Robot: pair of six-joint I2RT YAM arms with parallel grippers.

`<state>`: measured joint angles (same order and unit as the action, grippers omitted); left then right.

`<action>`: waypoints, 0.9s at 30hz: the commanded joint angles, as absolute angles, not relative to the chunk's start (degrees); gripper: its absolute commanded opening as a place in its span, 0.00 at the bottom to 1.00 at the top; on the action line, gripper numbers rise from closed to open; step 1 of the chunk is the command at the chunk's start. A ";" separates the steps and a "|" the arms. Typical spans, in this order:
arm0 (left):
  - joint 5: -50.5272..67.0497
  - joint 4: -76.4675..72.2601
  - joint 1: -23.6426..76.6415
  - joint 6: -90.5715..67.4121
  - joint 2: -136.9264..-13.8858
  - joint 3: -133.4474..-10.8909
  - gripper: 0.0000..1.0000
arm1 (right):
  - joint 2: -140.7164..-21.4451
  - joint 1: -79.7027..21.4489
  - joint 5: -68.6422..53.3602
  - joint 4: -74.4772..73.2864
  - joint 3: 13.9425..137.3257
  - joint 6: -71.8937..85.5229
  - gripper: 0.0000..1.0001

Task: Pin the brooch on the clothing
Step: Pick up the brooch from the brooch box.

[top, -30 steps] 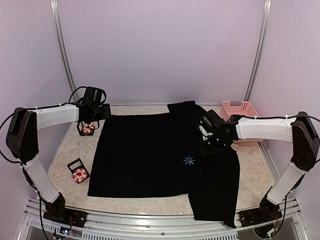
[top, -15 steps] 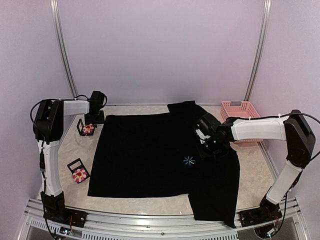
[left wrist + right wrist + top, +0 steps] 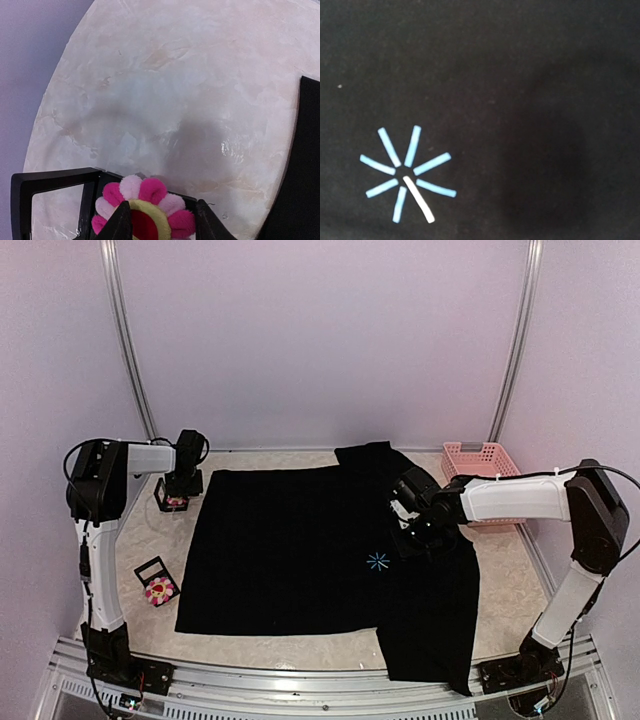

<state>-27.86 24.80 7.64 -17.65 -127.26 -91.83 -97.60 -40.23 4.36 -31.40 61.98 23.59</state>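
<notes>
The brooch [image 3: 150, 192], a pink and white plush flower with a yellow-red centre, sits on a black stand [image 3: 55, 180] at the back left. My left gripper [image 3: 162, 220] is open, with one finger on each side of the flower's centre. In the top view the left gripper [image 3: 179, 490] covers most of the brooch [image 3: 176, 503]. The black T-shirt [image 3: 290, 550] lies flat with its light-blue starburst [image 3: 378, 561], which also shows in the right wrist view [image 3: 407, 172]. My right gripper [image 3: 414, 534] hovers low over the shirt just up-right of the starburst. Its fingers are hidden.
A second flower brooch [image 3: 158, 589] lies on its own black stand at the left, near the shirt's lower left corner. A pink basket [image 3: 480, 460] stands at the back right. The shirt's edge [image 3: 305, 165] lies right of the left gripper.
My left arm has folded in and its gripper has come down over the back-left brooch. The right gripper has barely moved over the shirt.
</notes>
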 commanded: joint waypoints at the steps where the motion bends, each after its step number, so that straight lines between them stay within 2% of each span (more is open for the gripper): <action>1: -27.69 23.76 7.56 -16.88 -126.54 -89.69 0.32 | -98.26 -40.87 4.13 -31.64 62.84 23.94 0.33; 12: -27.21 22.23 7.55 -15.86 -123.43 -86.93 0.00 | -98.77 -40.90 3.81 -32.26 63.48 23.99 0.32; 27: -26.55 20.05 9.36 -12.82 -115.27 -82.44 0.00 | -98.79 -40.98 4.60 -33.37 64.31 23.68 0.33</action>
